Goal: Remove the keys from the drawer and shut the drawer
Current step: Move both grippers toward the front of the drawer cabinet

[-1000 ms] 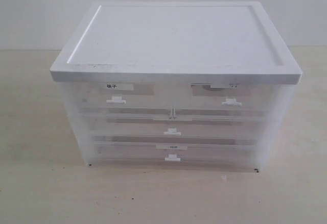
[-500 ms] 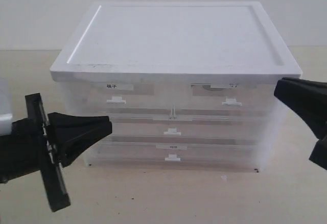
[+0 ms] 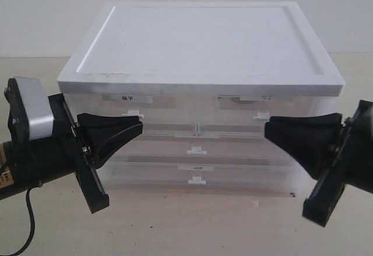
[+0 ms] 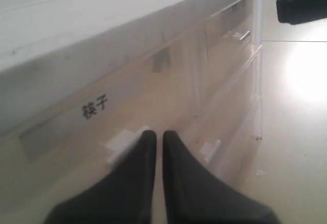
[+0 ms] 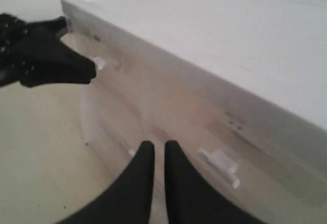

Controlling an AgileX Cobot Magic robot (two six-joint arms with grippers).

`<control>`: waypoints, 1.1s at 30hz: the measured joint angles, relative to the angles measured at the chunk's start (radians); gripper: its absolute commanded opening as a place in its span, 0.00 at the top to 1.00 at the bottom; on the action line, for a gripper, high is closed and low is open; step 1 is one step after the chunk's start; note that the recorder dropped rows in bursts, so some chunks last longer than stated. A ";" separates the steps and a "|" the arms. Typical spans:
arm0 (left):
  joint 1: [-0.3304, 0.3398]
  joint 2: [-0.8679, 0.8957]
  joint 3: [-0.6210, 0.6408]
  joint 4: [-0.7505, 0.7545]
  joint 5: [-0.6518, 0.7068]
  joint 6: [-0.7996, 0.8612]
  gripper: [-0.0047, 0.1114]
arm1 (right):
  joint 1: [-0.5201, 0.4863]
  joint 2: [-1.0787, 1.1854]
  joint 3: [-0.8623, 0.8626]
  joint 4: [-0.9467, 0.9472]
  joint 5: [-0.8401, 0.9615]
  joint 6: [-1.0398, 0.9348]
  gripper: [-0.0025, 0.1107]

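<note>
Your right black pincer (image 3: 269, 129) (tips pinched together) just beside white tab handle (image 3: 263, 116) of small see-through plastic drawer (image 3: 230, 113); nearer of your two.

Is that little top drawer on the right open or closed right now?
Closed. The drawer front sits flush with the left top drawer beside it; no gap shows.

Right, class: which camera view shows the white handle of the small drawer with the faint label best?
The right wrist view: the handle is close and large there, so its shape is plain. The exterior view shows it only small, just above the right gripper. The left wrist view shows it far off and faint.
</note>
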 measured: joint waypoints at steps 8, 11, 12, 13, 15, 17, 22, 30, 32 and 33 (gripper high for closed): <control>-0.002 0.000 0.000 0.000 0.000 0.000 0.92 | 0.284 0.039 0.000 0.523 0.248 -0.766 0.60; -0.002 0.000 0.000 0.000 0.000 0.000 0.92 | 0.348 0.040 0.000 0.595 0.270 -0.982 0.60; -0.002 0.000 0.000 0.000 0.000 0.000 0.92 | 0.359 0.040 0.000 0.613 0.270 -1.025 0.60; -0.002 0.000 0.000 0.000 0.000 0.000 0.92 | 0.367 0.040 0.000 0.645 0.272 -1.082 0.60; -0.002 0.000 0.000 0.000 0.000 0.000 0.92 | 0.374 0.040 0.000 0.700 0.272 -1.146 0.60; -0.002 0.000 0.000 0.000 0.000 0.000 0.92 | 0.375 0.040 0.000 0.736 0.272 -1.215 0.60; -0.002 0.000 0.000 0.000 0.000 0.000 0.92 | 0.385 0.040 0.000 0.770 0.270 -1.323 0.72; -0.002 0.000 0.000 0.000 0.000 0.000 0.92 | 0.386 0.040 0.000 0.865 0.261 -1.454 0.90; -0.002 0.000 0.000 0.000 0.000 0.000 0.92 | 0.386 0.040 0.000 0.901 0.268 -1.486 0.90; -0.002 0.000 0.000 0.000 0.000 0.000 0.92 | 0.386 0.040 0.000 0.909 0.268 -1.498 0.90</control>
